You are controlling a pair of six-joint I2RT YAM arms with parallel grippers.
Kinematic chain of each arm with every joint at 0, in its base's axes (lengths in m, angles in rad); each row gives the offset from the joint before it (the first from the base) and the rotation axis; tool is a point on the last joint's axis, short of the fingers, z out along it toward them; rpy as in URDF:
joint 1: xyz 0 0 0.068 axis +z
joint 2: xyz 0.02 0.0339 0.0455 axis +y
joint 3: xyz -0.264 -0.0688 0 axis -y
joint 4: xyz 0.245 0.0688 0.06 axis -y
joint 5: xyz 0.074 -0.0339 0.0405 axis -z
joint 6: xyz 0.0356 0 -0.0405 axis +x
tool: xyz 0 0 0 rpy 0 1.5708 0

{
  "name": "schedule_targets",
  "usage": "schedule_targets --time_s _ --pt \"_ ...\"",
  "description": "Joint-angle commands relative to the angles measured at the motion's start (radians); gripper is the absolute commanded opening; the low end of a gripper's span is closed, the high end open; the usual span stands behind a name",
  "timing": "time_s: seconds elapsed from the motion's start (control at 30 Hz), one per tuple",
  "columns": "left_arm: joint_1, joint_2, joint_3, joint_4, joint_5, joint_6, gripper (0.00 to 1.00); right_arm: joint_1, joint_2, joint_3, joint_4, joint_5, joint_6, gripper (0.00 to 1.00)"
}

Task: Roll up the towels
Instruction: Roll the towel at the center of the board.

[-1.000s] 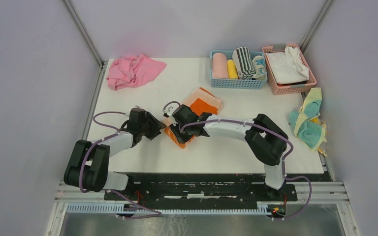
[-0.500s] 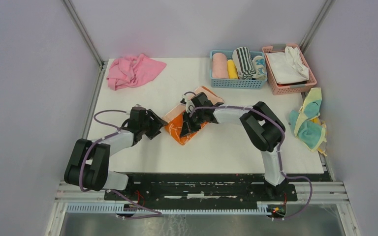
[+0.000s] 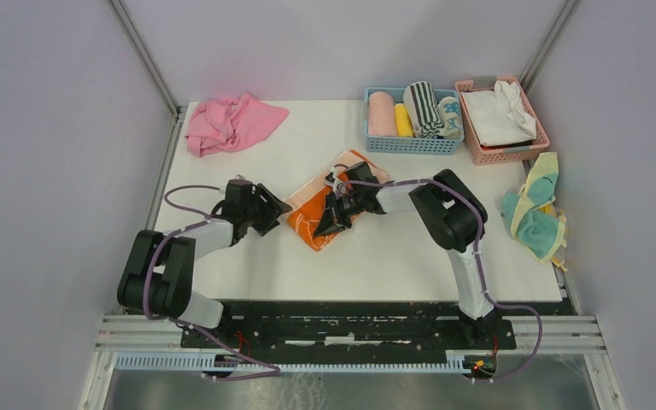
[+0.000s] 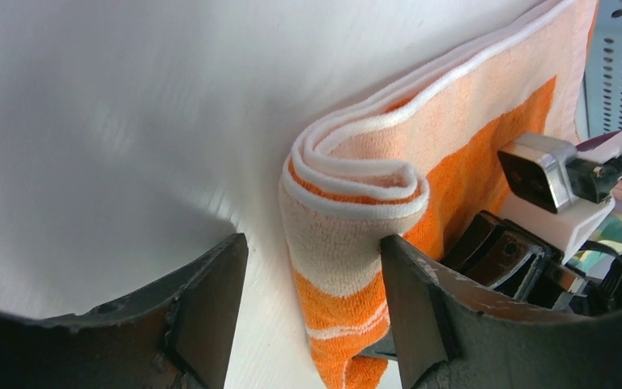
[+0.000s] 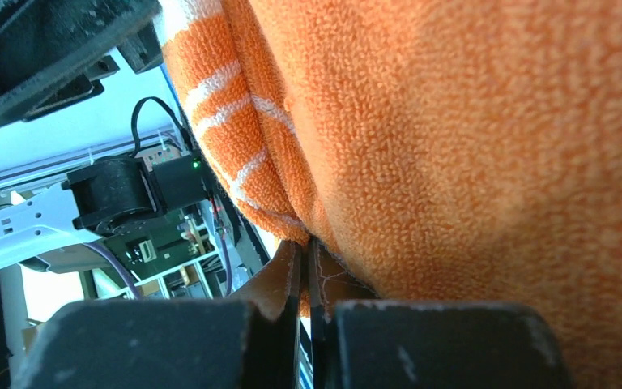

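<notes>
Orange towel (image 3: 307, 224), part-rolled: you are pinching it with the right gripper (image 5: 304, 267), left gripper (image 4: 312, 300) spread astride its rolled end; another turn likely due.

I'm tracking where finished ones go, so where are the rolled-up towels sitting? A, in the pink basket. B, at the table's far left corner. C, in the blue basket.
C: the rolled towels sit side by side in the blue basket, the pink basket holds loose white cloth, and the far left corner has only a crumpled pink towel.
</notes>
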Motion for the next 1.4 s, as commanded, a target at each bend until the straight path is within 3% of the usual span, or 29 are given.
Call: schedule_targets --time_s 0.0,0.13,0.27,0.4,0.57,0.73,0.93,1.37 --pt "0.035 0.054 0.02 0.042 0.016 0.055 0.68 -0.012 0.039 -0.023 -0.003 0.006 0.004 0.03" --pt "0.036 0.107 0.028 0.081 0.043 0.051 0.62 -0.015 0.046 -0.023 -0.028 0.015 -0.008 0.04" --pt "0.031 0.177 0.042 0.084 0.052 0.048 0.5 -0.014 0.003 -0.002 -0.134 0.066 -0.098 0.07" --pt "-0.001 0.22 0.056 0.047 0.033 0.046 0.39 -0.002 -0.098 0.01 -0.261 0.147 -0.192 0.17" --pt "-0.053 0.21 0.074 -0.037 -0.055 0.056 0.35 0.067 -0.245 0.049 -0.461 0.355 -0.332 0.36" --pt "-0.084 0.17 0.073 -0.087 -0.108 0.057 0.35 0.197 -0.398 0.075 -0.571 0.691 -0.443 0.51" --pt "-0.103 0.137 0.078 -0.112 -0.129 0.057 0.35 0.358 -0.459 0.091 -0.528 0.988 -0.539 0.52" --pt "-0.123 0.129 0.085 -0.115 -0.139 0.039 0.35 0.431 -0.274 0.068 -0.35 1.129 -0.616 0.52"
